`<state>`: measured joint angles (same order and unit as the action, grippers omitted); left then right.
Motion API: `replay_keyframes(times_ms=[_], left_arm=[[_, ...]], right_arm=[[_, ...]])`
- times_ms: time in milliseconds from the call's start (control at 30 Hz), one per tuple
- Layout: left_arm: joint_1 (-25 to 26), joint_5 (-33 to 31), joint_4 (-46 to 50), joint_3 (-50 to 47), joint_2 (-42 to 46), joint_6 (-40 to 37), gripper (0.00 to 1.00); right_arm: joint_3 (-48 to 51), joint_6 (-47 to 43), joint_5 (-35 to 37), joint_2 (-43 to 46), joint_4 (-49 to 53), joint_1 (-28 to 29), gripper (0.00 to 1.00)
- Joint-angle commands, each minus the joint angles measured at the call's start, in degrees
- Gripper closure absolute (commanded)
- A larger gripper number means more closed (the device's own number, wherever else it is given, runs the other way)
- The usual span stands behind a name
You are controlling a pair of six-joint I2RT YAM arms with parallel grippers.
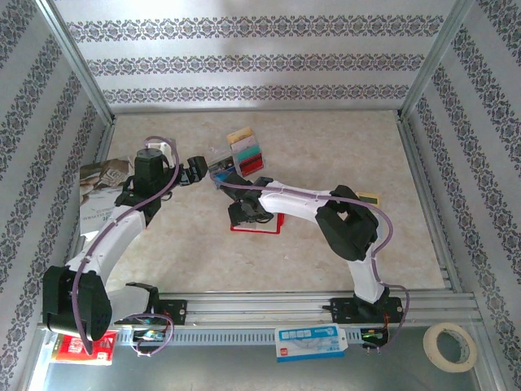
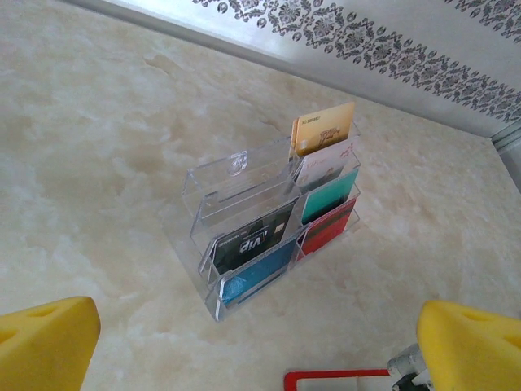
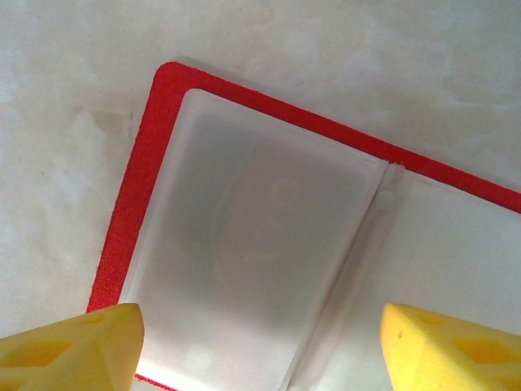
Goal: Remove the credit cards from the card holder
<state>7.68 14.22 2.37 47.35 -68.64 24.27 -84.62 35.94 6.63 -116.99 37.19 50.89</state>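
Nearest you, on the metal ledge by the arm bases: a red-white packet [image 1: 81, 349] far L, a blue-white packet [image 1: 309, 340] mid, a tape roll [image 1: 450, 346] far R.

On the desk [image 1: 342, 155], your right claw [image 1: 244, 213] hangs directly over the holder [image 1: 259, 226]. The holder lies open and flat at approx. desk centre, pale clear pockets up, red border round them. In the R wrist view the right claw [image 3: 260, 346] is spread wide. One yellow pad [image 3: 73, 350] is over the holder's red edge, the other over the pocket across the centre fold. You can't tell whether the pads touch it.

A magazine [image 1: 102, 195] lies at the desk's L side, partly under the L arm.

Further back, your left claw [image 1: 198, 169] sits just L of the rack [image 1: 236, 155], apart from it. In the L wrist view the left claw [image 2: 259, 346] is spread wide w/ nothing between its pads, facing the rack. A corner of the holder shows at the bottom edge.

The cards [image 2: 326, 191] stand in that clear tiered rack, just beyond the holder. One column has tan at the back, then pale, teal and red. The other column has a black card and a blue one in the front tiers.
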Motion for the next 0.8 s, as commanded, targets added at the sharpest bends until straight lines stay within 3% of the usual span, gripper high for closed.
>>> replay_keyframes(times_ms=[0,100,533,633,767], left_arm=[[-0.9,-1.1,3.9,3.1,0.6,-1.3,0.00],[-1.2,0.8,8.2,6.1,-0.7,-2.3,0.00],[-1.3,2.6,8.9,6.1,-0.5,-0.8,0.00],[-1.2,3.1,8.3,4.8,-0.4,1.3,0.00],[-1.2,8.6,4.2,1.4,-0.5,7.1,0.00]], right_arm=[[-1.7,-1.1,0.7,-2.0,2.5,0.1,0.24],[-1.8,-1.5,0.9,-2.6,2.9,-0.1,0.25],[2.2,-2.6,-0.9,-2.9,2.3,-1.8,0.31],[3.8,-2.9,-3.0,-2.5,0.6,-2.4,0.36],[5.8,-2.5,-4.9,-1.8,-1.9,-3.1,0.43]])
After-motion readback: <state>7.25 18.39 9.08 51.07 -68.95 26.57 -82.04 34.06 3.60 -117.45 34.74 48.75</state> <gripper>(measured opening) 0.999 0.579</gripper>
